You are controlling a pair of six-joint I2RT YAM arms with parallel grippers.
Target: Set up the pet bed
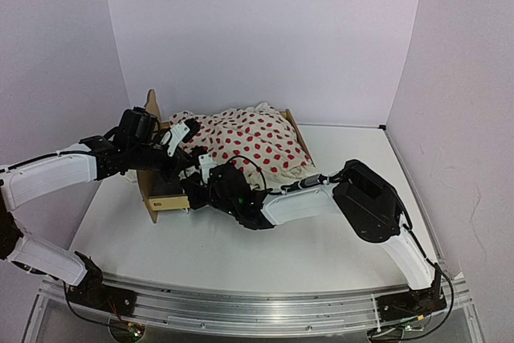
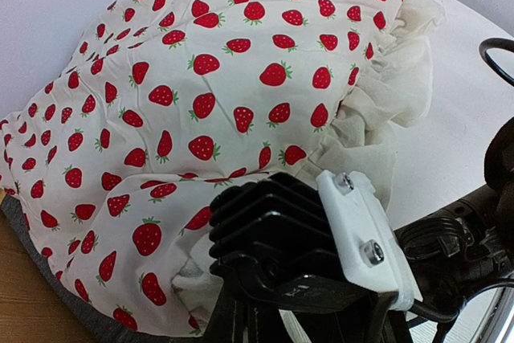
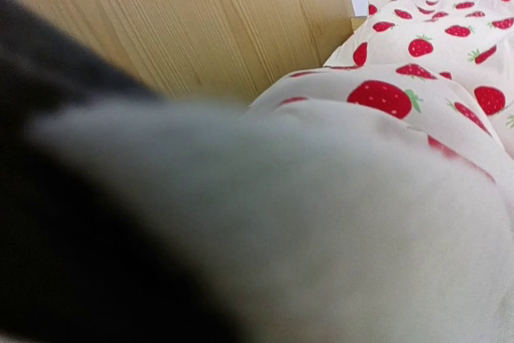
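The pet bed (image 1: 149, 189) stands left of centre on the white table, its plywood headboard (image 3: 217, 30) at the left end. A white strawberry-print blanket (image 1: 253, 142) lies heaped over the bed and hides most of the grey felt base (image 2: 100, 325). My left gripper (image 1: 183, 134) is at the headboard end over the blanket (image 2: 225, 78), jaws shut (image 2: 317, 234); whether cloth is pinched does not show. My right gripper (image 1: 202, 168) is just in front of it, at the bed's near rail. Blurred white cloth (image 3: 321, 230) covers its camera and hides its fingers.
The right arm (image 1: 365, 198) stretches across the table in front of the bed, and part of it shows in the left wrist view (image 2: 466, 230). White walls close in the back and both sides. A metal rail (image 1: 257, 307) runs along the near edge.
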